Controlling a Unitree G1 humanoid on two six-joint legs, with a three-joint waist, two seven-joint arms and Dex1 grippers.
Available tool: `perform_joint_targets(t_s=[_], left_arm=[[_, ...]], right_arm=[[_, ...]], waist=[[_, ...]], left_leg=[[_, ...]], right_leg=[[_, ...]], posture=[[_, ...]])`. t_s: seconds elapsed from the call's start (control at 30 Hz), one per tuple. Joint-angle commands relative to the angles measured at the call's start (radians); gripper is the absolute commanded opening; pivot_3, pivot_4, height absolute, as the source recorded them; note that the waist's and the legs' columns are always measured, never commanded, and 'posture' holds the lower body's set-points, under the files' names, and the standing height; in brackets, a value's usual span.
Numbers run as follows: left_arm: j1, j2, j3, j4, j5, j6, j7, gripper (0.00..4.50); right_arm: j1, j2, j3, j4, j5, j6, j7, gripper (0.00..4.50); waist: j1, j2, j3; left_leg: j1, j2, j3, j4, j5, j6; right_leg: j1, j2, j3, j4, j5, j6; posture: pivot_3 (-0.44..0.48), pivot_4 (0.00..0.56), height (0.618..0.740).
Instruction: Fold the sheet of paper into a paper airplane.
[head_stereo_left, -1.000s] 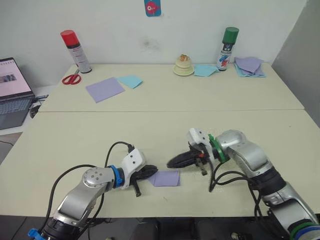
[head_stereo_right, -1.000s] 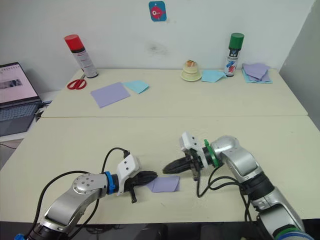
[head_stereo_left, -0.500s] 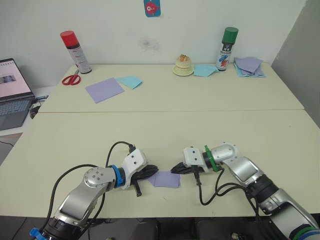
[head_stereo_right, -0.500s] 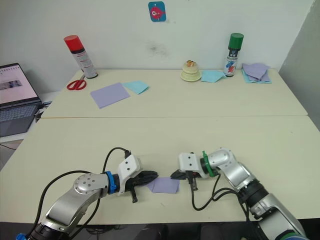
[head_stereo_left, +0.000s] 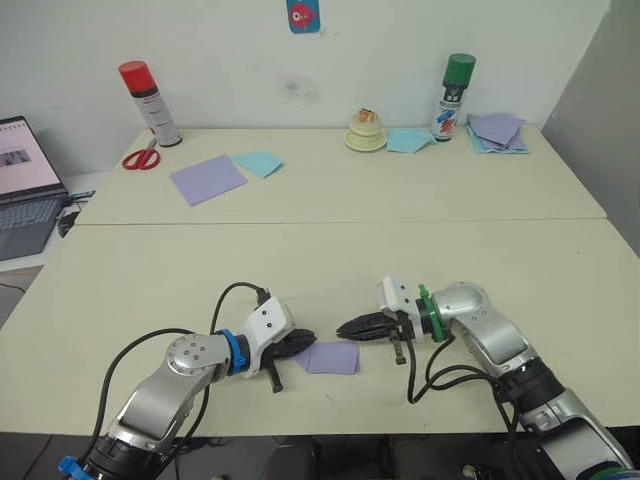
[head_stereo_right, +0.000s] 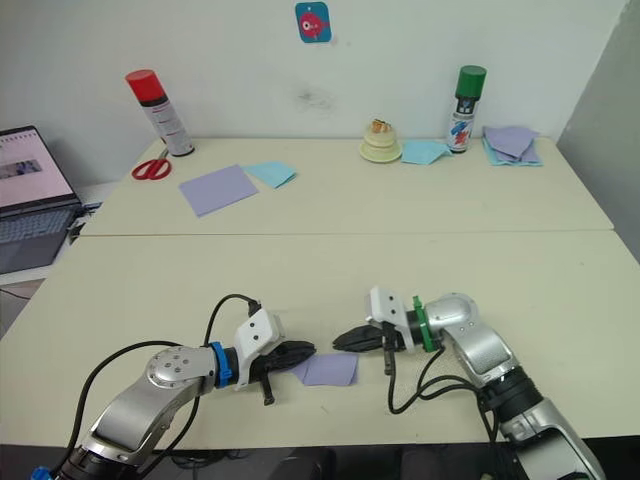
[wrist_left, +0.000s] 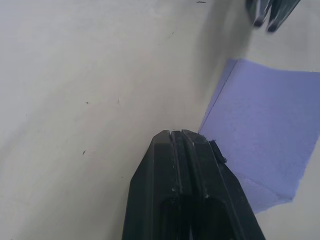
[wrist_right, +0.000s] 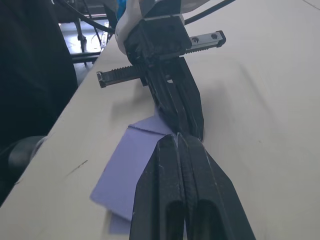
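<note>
Lying flat near table's front edge, sheet of paper, left gripper jaws pressed together at its corner, right gripper shut, hovering above.

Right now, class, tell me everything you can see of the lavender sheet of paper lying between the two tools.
The sheet of paper is thin, matte lavender, folded into a small, roughly four-sided shape lying flat near the table's front edge. A crease runs close to one edge. The shut left tool presses on its left corner; the shut right tool hovers just above its far edge.
</note>
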Motion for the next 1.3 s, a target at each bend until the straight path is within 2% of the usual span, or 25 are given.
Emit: perform_joint_targets(t_s=[0.03, 0.17, 0.27, 0.37, 0.57, 0.87, 1.17, 1.3], left_arm=[[0.027, 0.005, -0.03, 0.053, 0.044, 0.035, 0.012, 0.3], [0.019, -0.023, 0.007, 0.024, 0.028, -0.008, 0.036, 0.3], [-0.009, -0.047, 0.026, -0.051, -0.021, 0.04, 0.038, 0.3], [-0.018, -0.054, 0.008, -0.052, -0.002, 0.066, 0.042, 0.3], [0.063, -0.028, -0.006, -0.013, 0.043, 0.032, 0.047, 0.3], [0.202, 0.047, 0.127, 0.02, 0.056, -0.008, 0.081, 0.3], [0.191, 0.029, 0.216, -0.008, 0.017, 0.002, 0.116, 0.3], [0.169, 0.003, 0.3, -0.069, -0.055, -0.009, 0.129, 0.3]], right_arm=[[-0.014, 0.014, 0.053, 0.049, -0.094, -0.033, -0.046, 0.09], [-0.037, 0.02, 0.094, 0.13, -0.18, -0.112, -0.065, 0.09], [-0.043, 0.021, 0.096, 0.147, -0.181, -0.114, -0.055, 0.09], [-0.042, 0.012, 0.097, 0.154, -0.187, -0.131, -0.042, 0.09], [-0.043, 0.01, 0.09, 0.16, -0.19, -0.135, -0.04, 0.09], [-0.02, -0.011, 0.088, 0.133, -0.187, -0.125, -0.033, 0.09], [-0.016, -0.01, 0.082, 0.136, -0.174, -0.139, -0.026, 0.09], [-0.019, 0.022, 0.001, 0.062, -0.042, -0.075, -0.011, 0.09]], waist=[[0.0, 0.0, 0.0], [-0.001, 0.0, 0.0], [0.0, -0.001, 0.001], [0.0, -0.003, 0.002], [-0.001, -0.003, 0.002], [-0.007, -0.002, 0.001], [-0.012, -0.002, 0.001], [-0.014, -0.005, 0.004]], left_leg=[[0.0, 0.0, 0.0, 0.0, 0.0, 0.0], [0.0, 0.0, 0.001, 0.0, 0.0, 0.0], [0.0, 0.0, 0.0, 0.0, 0.0, 0.0], [0.0, 0.0, -0.001, 0.0, 0.0, 0.0], [0.0, 0.0, 0.0, -0.001, 0.0, -0.001], [0.003, 0.002, 0.0, -0.008, 0.0, -0.001], [0.004, 0.003, 0.0, -0.009, 0.0, -0.001], [0.002, 0.003, -0.001, -0.009, 0.0, -0.001]], right_leg=[[0.0, 0.0, 0.0, 0.0, 0.0, 0.0], [0.0, 0.0, 0.0, 0.0, 0.0, 0.0], [0.0, 0.0, 0.0, 0.0, 0.0, 0.0], [0.0, 0.0, 0.0, 0.0, 0.0, 0.0], [0.0, 0.0, 0.0, 0.0, 0.0, 0.0], [-0.001, 0.0, 0.001, -0.001, -0.002, -0.003], [0.0, 0.0, 0.001, 0.0, -0.002, -0.004], [-0.002, 0.0, 0.0, 0.0, -0.002, -0.004]], posture=[[0.0, 0.15, 0.74], [0.0, 0.15, 0.74], [0.0, 0.15, 0.74], [0.0, 0.15, 0.74], [0.0, 0.15, 0.74], [0.0, 0.15, 0.74], [0.0, 0.15, 0.74], [0.0, 0.15, 0.74]])
